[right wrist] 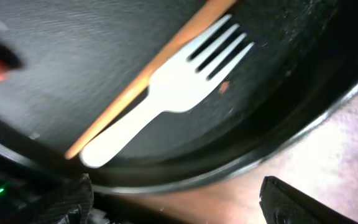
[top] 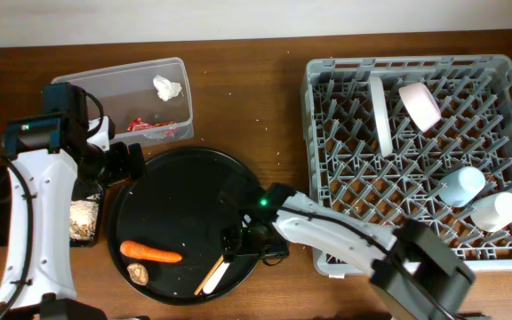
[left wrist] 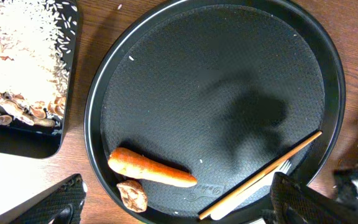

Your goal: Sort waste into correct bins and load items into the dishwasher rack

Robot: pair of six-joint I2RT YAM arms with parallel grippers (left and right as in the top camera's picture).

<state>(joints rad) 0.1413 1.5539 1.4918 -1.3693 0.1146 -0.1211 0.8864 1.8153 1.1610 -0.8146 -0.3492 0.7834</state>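
Note:
An orange carrot [top: 151, 253] [left wrist: 151, 169] and a small brown lump [top: 138, 272] [left wrist: 132, 195] lie on the round black tray [top: 185, 191]. At its front right edge a white fork [top: 210, 283] [right wrist: 173, 93] lies beside a wooden chopstick [top: 215, 272] [right wrist: 145, 84]. My right gripper [top: 241, 244] [right wrist: 179, 205] is open, low over the tray rim just short of the fork. My left gripper [top: 121, 165] [left wrist: 179, 211] is open above the tray's left side, holding nothing. The grey rack [top: 416, 64] holds a white plate [top: 380, 111], pink bowl [top: 420, 105], blue cup [top: 462, 185] and cream cup [top: 496, 212].
The clear tub [top: 114, 89] at the back left holds a white tissue [top: 167, 87] and a red wrapper [top: 147, 126]. A shallow black tray [left wrist: 23, 137] left of the round tray holds beige food scraps [top: 84, 219] [left wrist: 17, 62]. My left arm crosses above it.

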